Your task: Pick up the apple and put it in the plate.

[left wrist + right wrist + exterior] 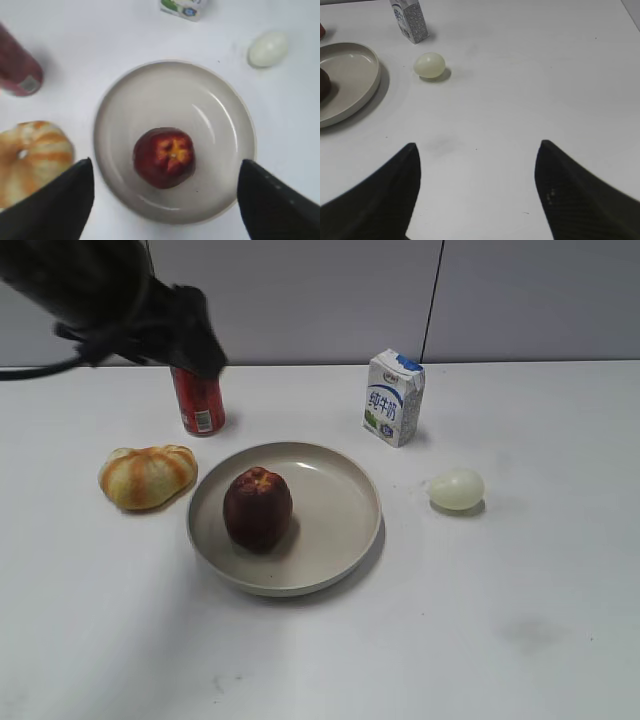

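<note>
The dark maroon-red apple [257, 507] stands upright in the left half of the beige plate [340, 510] at the table's middle. In the left wrist view the apple [164, 157] lies in the plate [200, 100] with its dimpled top up. My left gripper [166, 165] is open and empty, well above the apple; in the exterior view it is a dark blur [195, 340] at the upper left. My right gripper [477, 144] is open and empty over bare table right of the plate [350, 65]. The apple's edge [322, 85] shows at that view's left border.
A red can [198, 400] stands behind the plate at the left. An orange-striped bread roll [147, 476] lies left of the plate. A white-blue milk carton [393, 397] stands behind it at the right. A pale egg-shaped object [457, 488] lies right of the plate.
</note>
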Robot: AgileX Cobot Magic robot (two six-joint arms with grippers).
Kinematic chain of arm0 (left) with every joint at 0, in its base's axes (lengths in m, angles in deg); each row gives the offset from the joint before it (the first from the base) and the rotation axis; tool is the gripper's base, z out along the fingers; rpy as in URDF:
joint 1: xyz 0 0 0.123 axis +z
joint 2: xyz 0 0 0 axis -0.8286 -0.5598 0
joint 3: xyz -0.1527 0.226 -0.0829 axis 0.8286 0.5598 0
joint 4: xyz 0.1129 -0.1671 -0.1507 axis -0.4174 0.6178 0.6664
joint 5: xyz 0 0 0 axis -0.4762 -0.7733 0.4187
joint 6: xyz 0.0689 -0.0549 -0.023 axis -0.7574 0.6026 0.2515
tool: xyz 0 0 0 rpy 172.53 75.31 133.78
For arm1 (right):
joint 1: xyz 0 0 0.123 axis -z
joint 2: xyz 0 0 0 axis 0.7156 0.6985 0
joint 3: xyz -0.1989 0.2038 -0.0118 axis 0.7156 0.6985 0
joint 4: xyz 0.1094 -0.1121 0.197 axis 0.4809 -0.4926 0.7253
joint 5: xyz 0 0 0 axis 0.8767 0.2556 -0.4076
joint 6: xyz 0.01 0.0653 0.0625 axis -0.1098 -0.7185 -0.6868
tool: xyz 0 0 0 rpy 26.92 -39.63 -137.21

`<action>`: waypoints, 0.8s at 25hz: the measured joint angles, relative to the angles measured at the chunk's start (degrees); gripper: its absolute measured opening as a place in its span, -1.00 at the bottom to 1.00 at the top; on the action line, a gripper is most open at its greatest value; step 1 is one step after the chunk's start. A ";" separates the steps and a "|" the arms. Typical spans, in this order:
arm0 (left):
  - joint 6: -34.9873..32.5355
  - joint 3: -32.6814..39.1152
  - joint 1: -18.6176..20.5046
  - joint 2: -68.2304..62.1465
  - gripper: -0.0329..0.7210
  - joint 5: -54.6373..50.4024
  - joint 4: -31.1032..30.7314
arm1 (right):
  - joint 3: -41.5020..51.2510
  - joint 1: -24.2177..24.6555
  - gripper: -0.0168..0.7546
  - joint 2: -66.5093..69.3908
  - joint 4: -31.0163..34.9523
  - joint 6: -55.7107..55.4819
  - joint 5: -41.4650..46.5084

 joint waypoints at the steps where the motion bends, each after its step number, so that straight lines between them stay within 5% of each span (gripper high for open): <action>1: 0.92 -0.02 1.58 2.28 0.92 -2.22 -1.61 | 0.00 0.00 0.52 0.00 0.00 0.00 0.00; 6: 3.16 2.26 11.48 12.47 0.90 -10.16 -7.34 | 0.00 0.00 0.52 0.00 0.00 0.00 0.00; 12: 3.51 15.56 23.11 27.69 0.88 -11.77 -8.40 | 0.00 0.00 0.52 0.00 0.00 0.00 0.00; 20: 4.60 37.69 24.76 55.30 0.87 -9.53 -8.99 | 0.00 0.00 0.52 0.00 0.00 0.00 0.00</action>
